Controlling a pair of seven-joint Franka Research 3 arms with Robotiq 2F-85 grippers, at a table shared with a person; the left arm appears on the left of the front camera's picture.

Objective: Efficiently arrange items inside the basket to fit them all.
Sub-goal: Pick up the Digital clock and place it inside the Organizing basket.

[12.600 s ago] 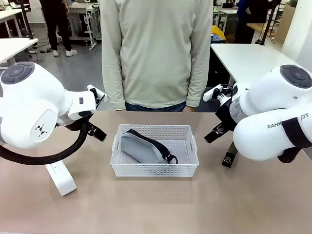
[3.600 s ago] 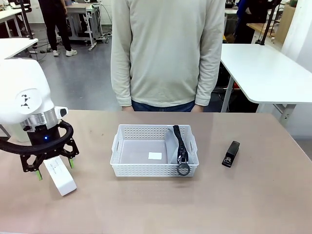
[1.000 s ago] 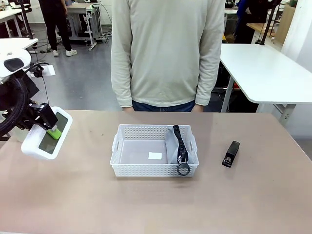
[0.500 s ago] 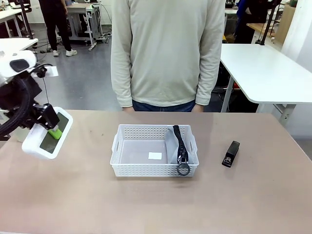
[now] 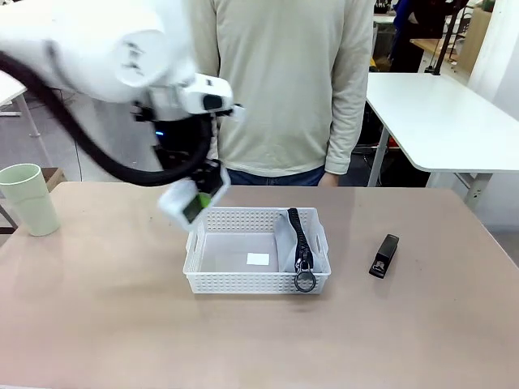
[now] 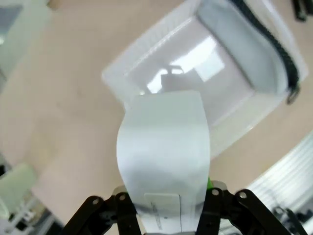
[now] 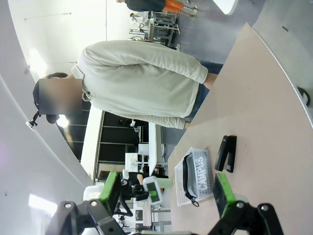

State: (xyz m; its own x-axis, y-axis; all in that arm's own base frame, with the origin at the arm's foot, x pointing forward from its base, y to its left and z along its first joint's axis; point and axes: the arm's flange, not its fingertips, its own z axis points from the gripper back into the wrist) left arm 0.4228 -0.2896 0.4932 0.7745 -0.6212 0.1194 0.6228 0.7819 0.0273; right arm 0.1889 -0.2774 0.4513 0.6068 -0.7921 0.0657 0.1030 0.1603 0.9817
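Observation:
My left gripper (image 5: 193,203) is shut on the white rectangular box (image 5: 185,207) and holds it tilted in the air over the far left corner of the white lattice basket (image 5: 243,279). In the left wrist view the box (image 6: 164,147) hangs above the basket (image 6: 146,68), gripped low by my left gripper (image 6: 164,203). The grey pouch (image 5: 289,243) stands on edge against the basket's right end, its black strap and ring (image 5: 305,280) draped over the front rim. The black stapler (image 5: 384,255) lies right of the basket. The pale green cup (image 5: 31,198) stands far left. My right gripper (image 7: 166,193) is open, high above the table.
A person in a pale sweatshirt (image 5: 280,81) stands at the table's far edge behind the basket. The basket floor left of the pouch holds just a small white label (image 5: 258,259). A white table (image 5: 438,113) stands behind at the right.
My left arm has swung from the far left over to the basket, carrying the white box. The green cup at the left has come into view.

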